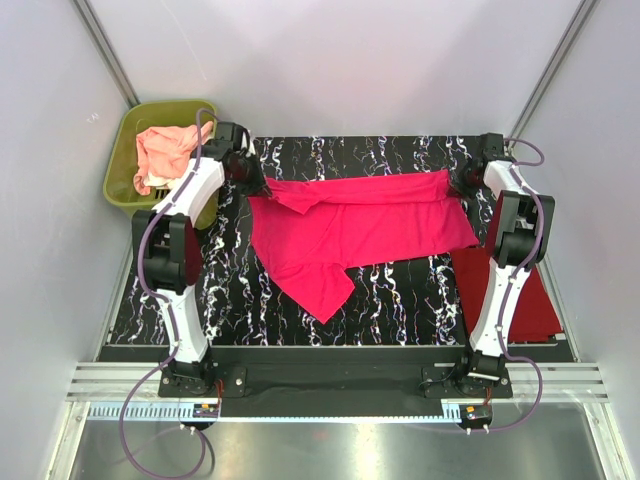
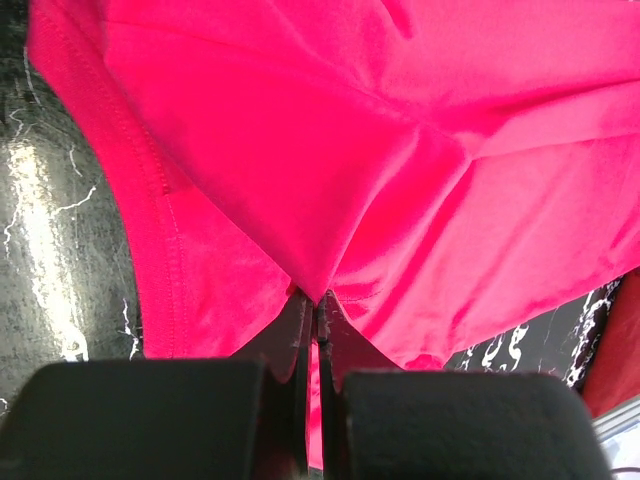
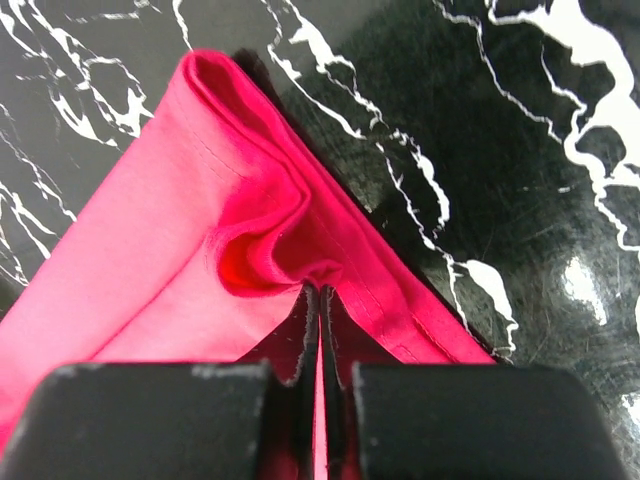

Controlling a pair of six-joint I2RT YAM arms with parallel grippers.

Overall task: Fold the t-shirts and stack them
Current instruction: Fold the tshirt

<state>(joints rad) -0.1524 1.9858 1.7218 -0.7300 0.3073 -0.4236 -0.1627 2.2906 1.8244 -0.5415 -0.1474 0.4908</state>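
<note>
White panels walled in a black tabletop veined with white marbling [image 1: 400, 290]. Across its far half lay the hot pink cotton t-shirt [image 1: 370, 225], stretched wide between the two arms, its near part sagging to a point toward the middle of the table. A darker red cloth shirt [image 1: 542, 300] lay flat at the right edge, partly under the right arm. Off the far left corner stood an olive-green plastic tub [image 1: 125, 170] holding a crumpled peach-pink shirt [image 1: 165, 150]. The left gripper [image 2: 316, 298] was pinched tight on the pink shirt's left edge. The right gripper [image 3: 318, 292] was clamped on a folded, hemmed corner at the right. The step in hand looked like spreading the shirt. Next, both arms would probably need to move together, keeping the cloth taut, and lay it flat for the first fold.
</note>
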